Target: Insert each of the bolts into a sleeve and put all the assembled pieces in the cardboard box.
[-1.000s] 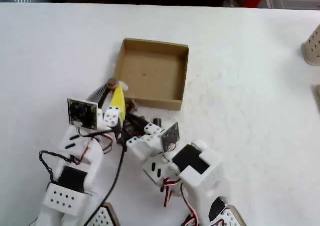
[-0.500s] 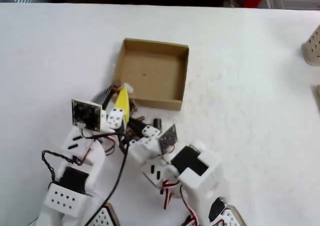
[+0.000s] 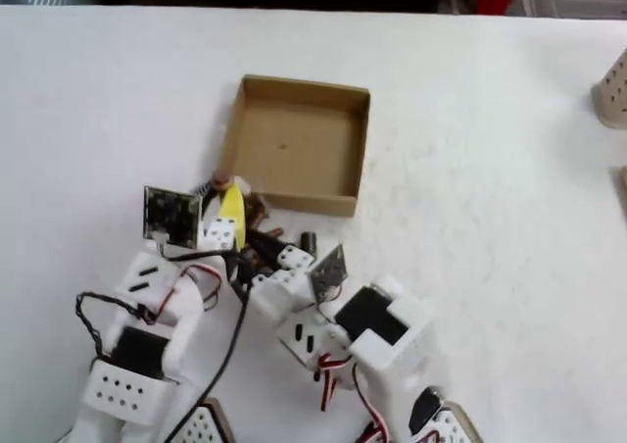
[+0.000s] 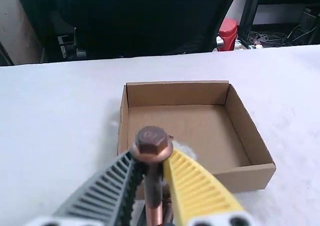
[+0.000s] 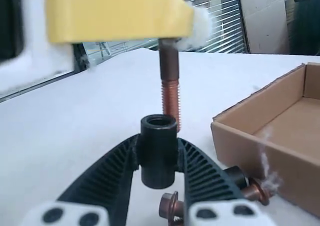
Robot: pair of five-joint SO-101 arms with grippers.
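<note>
My left gripper (image 4: 150, 168) is shut on a copper bolt (image 4: 152, 151), hex head up and threaded shank pointing down, just in front of the cardboard box (image 4: 150, 93). In the high view that left gripper (image 3: 227, 196) with the bolt (image 3: 221, 182) stands at the box's (image 3: 345, 204) near left corner. My right gripper (image 5: 157, 158) is shut on a black sleeve (image 5: 158, 148), held upright with its bore up. The bolt's threaded end (image 5: 170, 103) hangs just behind the sleeve's rim, under the yellow finger (image 5: 117, 13). The box is empty.
More copper bolts (image 5: 172, 208) and a dark sleeve (image 5: 237, 178) lie on the table below my right gripper, next to the box wall (image 5: 260, 146). Another black sleeve (image 3: 308, 239) stands in front of the box. A pale perforated object (image 3: 612, 90) sits at the right edge.
The left gripper with the bolt has drawn back and down toward the right gripper, from the box's left wall to its near corner. The right arm has barely shifted.
</note>
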